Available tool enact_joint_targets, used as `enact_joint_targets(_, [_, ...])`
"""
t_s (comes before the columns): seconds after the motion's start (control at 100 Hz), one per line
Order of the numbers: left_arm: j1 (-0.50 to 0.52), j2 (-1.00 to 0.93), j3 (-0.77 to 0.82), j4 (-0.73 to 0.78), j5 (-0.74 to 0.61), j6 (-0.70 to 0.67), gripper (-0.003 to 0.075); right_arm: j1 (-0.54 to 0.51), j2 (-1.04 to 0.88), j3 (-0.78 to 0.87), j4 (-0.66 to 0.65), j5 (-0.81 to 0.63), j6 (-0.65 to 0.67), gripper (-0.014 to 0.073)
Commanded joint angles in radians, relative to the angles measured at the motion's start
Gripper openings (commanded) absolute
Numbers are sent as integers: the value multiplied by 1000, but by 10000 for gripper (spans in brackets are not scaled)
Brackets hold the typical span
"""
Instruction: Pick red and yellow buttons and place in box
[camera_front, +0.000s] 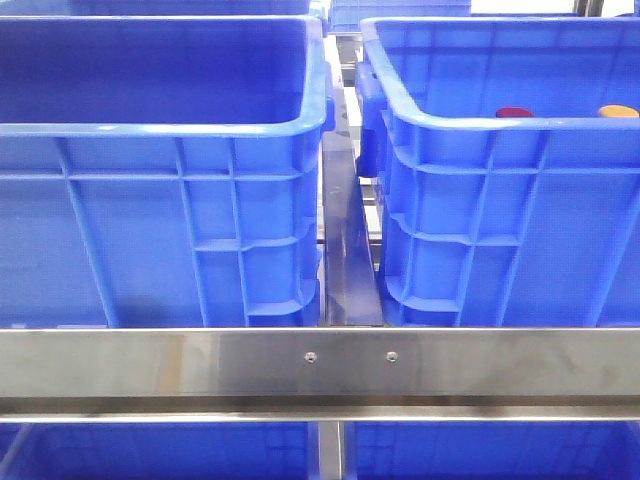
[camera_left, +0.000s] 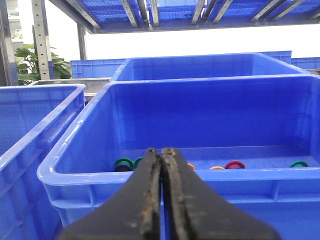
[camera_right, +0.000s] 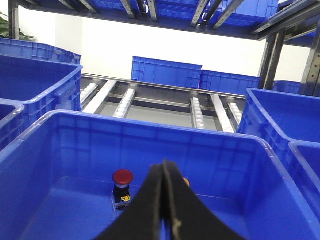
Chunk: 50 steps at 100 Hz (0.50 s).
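Left crate (camera_front: 150, 130): large bright blue box with ribbed outer walls, on the left of the front view; its floor is hidden below the near rim
Right crate (camera_front: 500, 200): same make, just across a narrow gap bridged by a steel strip (camera_front: 350, 240)
Red button (camera_front: 514, 113): dark red dome peeking over the right crate's near rim; in the right wrist view it stands upright on that crate's floor on a small black and grey base
Yellow button (camera_front: 618, 111): orange-yellow top showing over the same rim, near the red one; in the right wrist view only an orange sliver shows beside the finger, probably this piece
Left gripper (camera_left: 161, 185): dark fingers pressed together with nothing between them, above the rim of a crate (camera_left: 75, 160) holding coloured rings (camera_left: 235, 164)
Right gripper (camera_right: 164, 197): fingers closed flat against each other, empty, above the crate with the red button
Steel rail (camera_front: 320, 365): runs across the front, below both crates
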Motion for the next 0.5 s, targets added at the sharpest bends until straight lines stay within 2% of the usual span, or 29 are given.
enact_joint_targets(0.0, [2, -26, 47, 0, -54, -9, -19, 0, 4, -27, 96, 29, -7, -68])
enact_joint_targets(0.49, [2, -33, 47, 0, -28, -9, -19, 0, 4, -27, 96, 29, -7, -68])
